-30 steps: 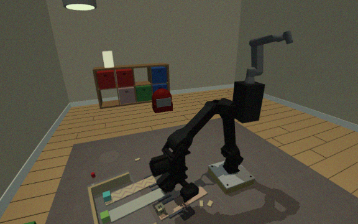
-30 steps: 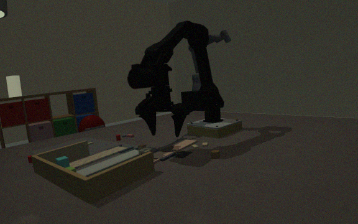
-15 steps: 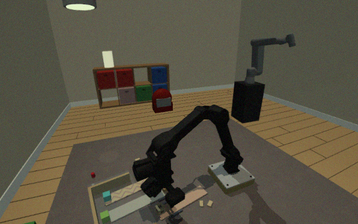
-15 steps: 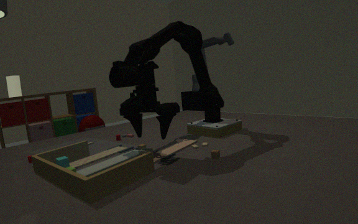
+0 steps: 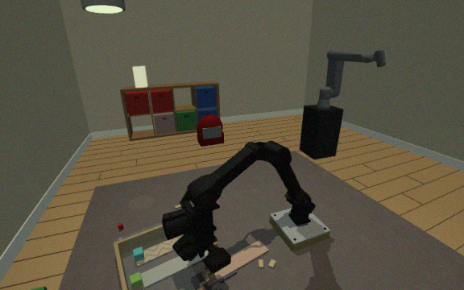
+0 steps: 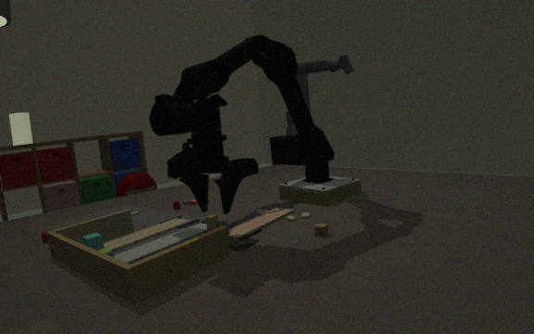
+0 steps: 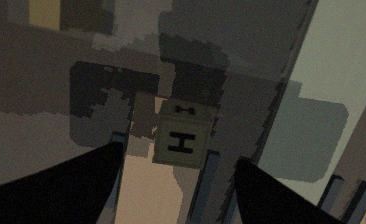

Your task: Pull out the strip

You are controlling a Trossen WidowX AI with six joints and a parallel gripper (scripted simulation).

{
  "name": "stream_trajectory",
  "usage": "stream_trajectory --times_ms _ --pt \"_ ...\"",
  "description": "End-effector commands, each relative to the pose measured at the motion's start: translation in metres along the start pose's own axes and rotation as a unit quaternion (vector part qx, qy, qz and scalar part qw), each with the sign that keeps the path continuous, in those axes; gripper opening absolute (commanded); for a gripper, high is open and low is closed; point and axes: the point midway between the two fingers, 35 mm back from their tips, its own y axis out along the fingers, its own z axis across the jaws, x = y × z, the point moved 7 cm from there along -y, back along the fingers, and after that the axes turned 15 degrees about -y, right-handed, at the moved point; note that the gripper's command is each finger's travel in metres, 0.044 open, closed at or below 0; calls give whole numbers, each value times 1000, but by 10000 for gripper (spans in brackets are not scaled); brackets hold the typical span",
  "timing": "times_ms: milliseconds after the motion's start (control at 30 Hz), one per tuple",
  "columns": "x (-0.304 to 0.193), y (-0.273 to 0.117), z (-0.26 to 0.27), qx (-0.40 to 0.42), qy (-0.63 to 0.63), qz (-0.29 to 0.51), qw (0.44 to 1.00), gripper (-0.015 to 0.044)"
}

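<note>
The labelled cube [image 7: 180,142] [image 6: 211,222], tan with a black H, sits near the inner end of a pink strip [image 7: 146,197] [image 5: 246,258] [image 6: 260,223], towards one side of it. The strip reaches out past the tray towards the arm's base. My gripper [image 7: 180,159] [image 6: 215,211] is open and empty, pointing down above the cube, with a finger on each side of it in the wrist view. A pale grey-green strip [image 5: 171,270] [image 7: 354,45] and a zigzag strip [image 5: 157,251] lie in the tray. In the top view the arm hides the cube.
The wooden tray [image 6: 174,278] [image 5: 120,262] has raised walls. A teal cube [image 5: 138,254] [image 6: 93,241] and a green cube [image 5: 136,280] stand in it. Dark rails [image 7: 204,187] flank the strips. Small tan blocks [image 5: 261,263] and a wooden cube [image 6: 321,230] lie outside.
</note>
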Motion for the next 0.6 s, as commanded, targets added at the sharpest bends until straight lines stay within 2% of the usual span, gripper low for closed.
stream_trajectory --times_ms 0,567 --pt "-1 9 0 0 -1 5 1000 250" --pt "-1 37 0 0 -1 5 1000 250"
